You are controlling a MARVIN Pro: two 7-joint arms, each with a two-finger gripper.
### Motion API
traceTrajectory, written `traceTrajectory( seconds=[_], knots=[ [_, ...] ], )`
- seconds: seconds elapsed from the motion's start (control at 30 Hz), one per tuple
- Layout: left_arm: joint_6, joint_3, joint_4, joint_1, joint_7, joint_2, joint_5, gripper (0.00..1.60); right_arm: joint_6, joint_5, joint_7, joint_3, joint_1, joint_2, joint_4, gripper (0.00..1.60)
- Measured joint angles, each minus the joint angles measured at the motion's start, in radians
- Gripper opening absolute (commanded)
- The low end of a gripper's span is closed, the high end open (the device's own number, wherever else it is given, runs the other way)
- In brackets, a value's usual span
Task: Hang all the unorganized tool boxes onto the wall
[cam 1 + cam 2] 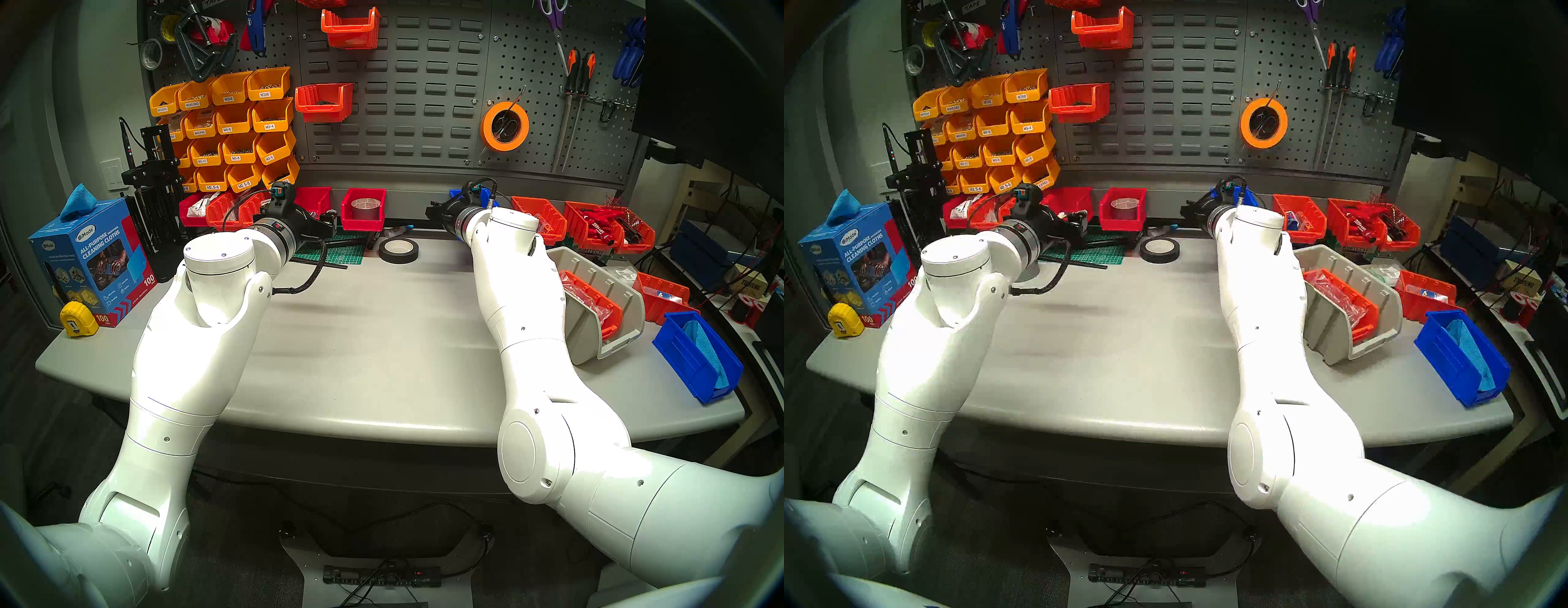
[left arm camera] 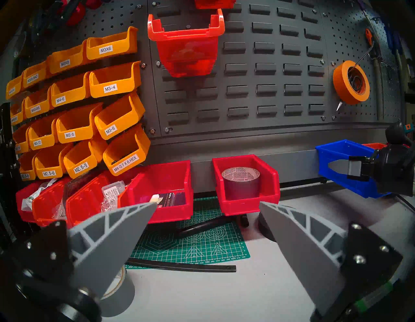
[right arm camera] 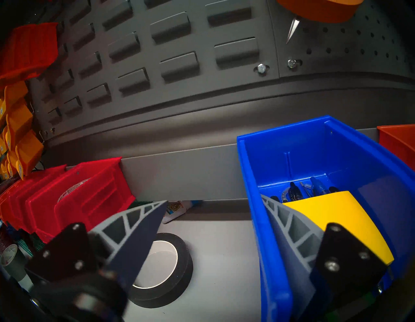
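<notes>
A blue tool box holding a yellow pad and pens has its back against the light grey strip at the base of the wall. My right gripper is open and straddles the box's left wall, one finger inside and one outside. A red tool box with a tape roll hangs on the same strip, straight ahead of my open, empty left gripper. On the table's right, a beige-grey ribbed tool box lies with an orange-red bin inside. A second blue tool box with a blue cloth lies nearby.
A black tape roll and a green cutting mat lie near the wall. More red bins line the strip on the left and orange-red ones on the right. Two orange-red bins hang on the louvres beside the yellow-orange labelled bins.
</notes>
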Motion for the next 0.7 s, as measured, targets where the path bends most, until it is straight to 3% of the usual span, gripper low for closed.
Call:
traceTrajectory(
  seconds=[0.43, 0.7],
  knots=[
    [-0.002, 0.002, 0.0, 0.0, 0.002, 0.002, -0.002, 1.6, -0.032, -0.091, -0.001, -0.095, -0.031, 0.056, -0.012, 1.6],
    [-0.003, 0.003, 0.0, -0.001, 0.003, 0.003, -0.003, 1.6, -0.055, -0.106, -0.005, -0.109, -0.036, 0.063, -0.004, 1.6]
  ],
)
